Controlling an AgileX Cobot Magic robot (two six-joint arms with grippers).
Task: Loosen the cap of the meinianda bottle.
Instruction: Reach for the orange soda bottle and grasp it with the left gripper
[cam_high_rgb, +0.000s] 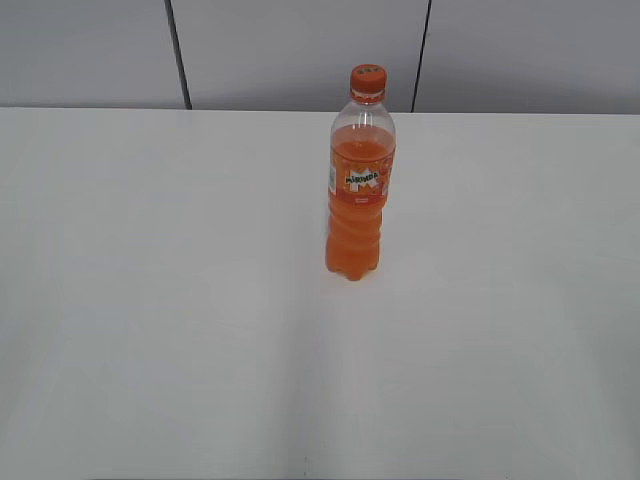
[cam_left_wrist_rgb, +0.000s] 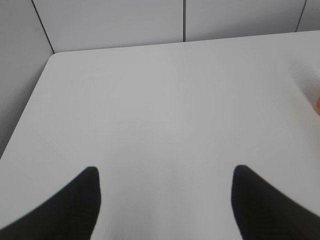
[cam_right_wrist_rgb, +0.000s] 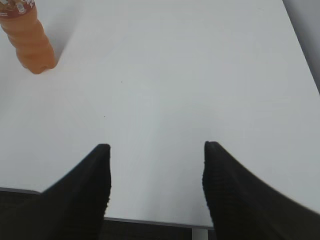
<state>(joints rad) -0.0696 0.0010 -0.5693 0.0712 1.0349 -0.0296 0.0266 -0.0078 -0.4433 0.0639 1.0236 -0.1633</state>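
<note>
The meinianda bottle (cam_high_rgb: 359, 190) stands upright on the white table (cam_high_rgb: 150, 300), a little right of the middle, with orange drink inside and an orange label. Its orange ribbed cap (cam_high_rgb: 367, 80) sits on the neck. No gripper shows in the exterior view. My left gripper (cam_left_wrist_rgb: 165, 172) is open and empty over bare table; a blurred orange sliver (cam_left_wrist_rgb: 317, 104) shows at that view's right edge. My right gripper (cam_right_wrist_rgb: 156, 147) is open and empty near the table's front edge, with the bottle's lower part (cam_right_wrist_rgb: 29, 40) far off at upper left.
A grey panelled wall (cam_high_rgb: 300, 50) runs behind the table's far edge. The table's left corner and side edge (cam_left_wrist_rgb: 30, 100) show in the left wrist view. Its front edge (cam_right_wrist_rgb: 150, 221) and right edge show in the right wrist view.
</note>
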